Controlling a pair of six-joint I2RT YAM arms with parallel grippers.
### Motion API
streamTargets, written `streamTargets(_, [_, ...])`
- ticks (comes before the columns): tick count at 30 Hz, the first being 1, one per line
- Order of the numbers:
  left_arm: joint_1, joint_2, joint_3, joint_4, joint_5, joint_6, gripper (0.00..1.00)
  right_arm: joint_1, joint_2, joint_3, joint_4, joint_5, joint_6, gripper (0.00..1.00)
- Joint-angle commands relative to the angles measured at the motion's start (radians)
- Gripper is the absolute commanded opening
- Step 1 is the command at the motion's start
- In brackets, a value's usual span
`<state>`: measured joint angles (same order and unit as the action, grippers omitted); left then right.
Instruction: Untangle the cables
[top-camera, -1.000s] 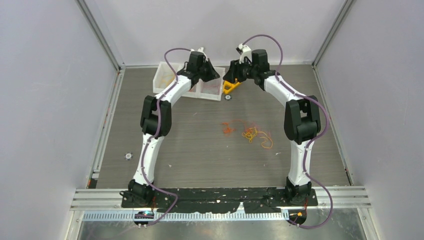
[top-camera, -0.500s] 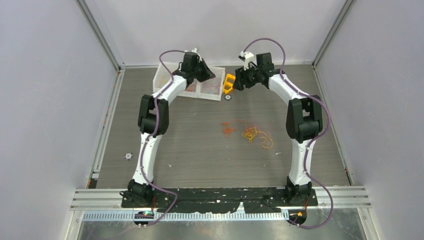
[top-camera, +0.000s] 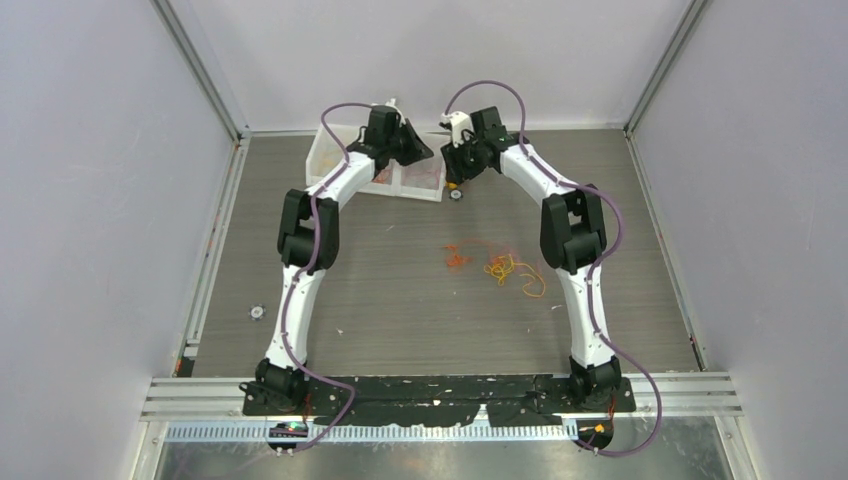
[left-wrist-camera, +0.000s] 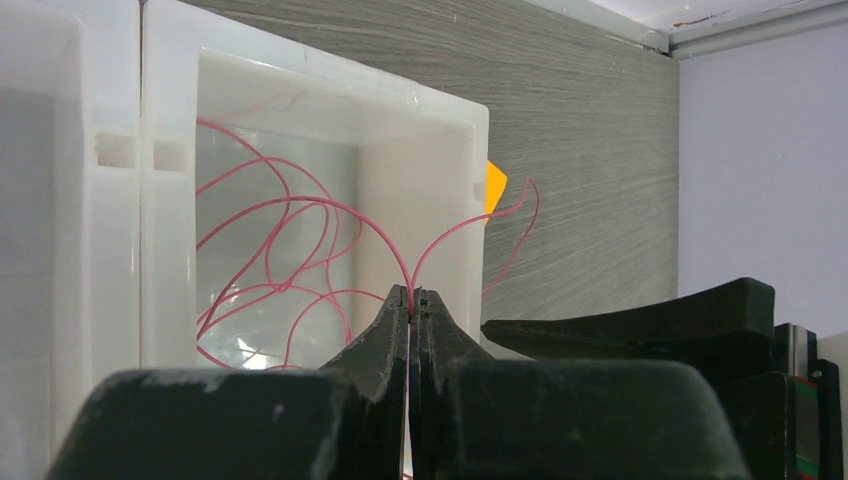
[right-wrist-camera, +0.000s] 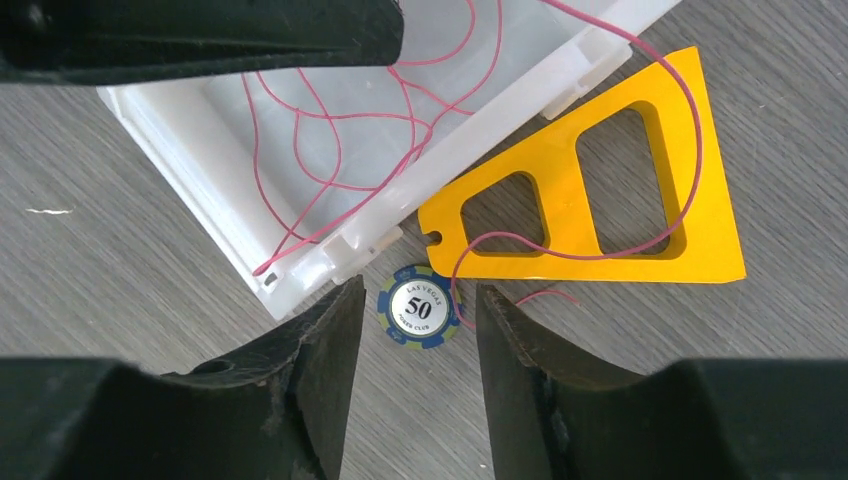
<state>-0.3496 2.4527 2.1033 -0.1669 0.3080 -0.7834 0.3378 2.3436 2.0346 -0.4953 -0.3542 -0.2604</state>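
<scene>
— Which tool had the red wire (left-wrist-camera: 300, 205)?

— The left gripper (left-wrist-camera: 410, 295), pinched shut on it above the white bin (left-wrist-camera: 420, 100) at the far edge of the table (top-camera: 400, 300). The thin strand looped mostly inside one compartment.

— And its free end?

— It trailed rightward over the bin wall and across the yellow triangle (right-wrist-camera: 560, 195), ending beside the poker chip (right-wrist-camera: 419, 307). The right gripper (right-wrist-camera: 418, 290) hovered there, spread wide and empty. I'd judge it the nearer arm.

— The rest?

— An orange-yellow cable clump (top-camera: 505, 268) lay mid-table, slightly right of centre.

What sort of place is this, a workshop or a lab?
Probably a robotics lab test booth: left arm and right arm bolted to a table, bare walls on metal rails, props like a poker chip and white bin.
</scene>
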Motion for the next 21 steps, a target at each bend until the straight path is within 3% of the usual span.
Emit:
streamTargets(1, [0.0,0.011,0.023,0.053,0.026,-0.014,0.0,0.015,0.002,0.058,-0.003,0.092,-0.008,0.48])
streamTargets(13, [0.0,0.013,0.024,0.07,0.039,-0.019,0.0,0.015,0.003,0.063,-0.005,0.137,0.007,0.09])
streamTargets(21, [-0.001,-0.007,0.023,0.092,0.071,-0.014,0.02,0.013,-0.032,0.063,-0.032,0.07,-0.025,0.05])
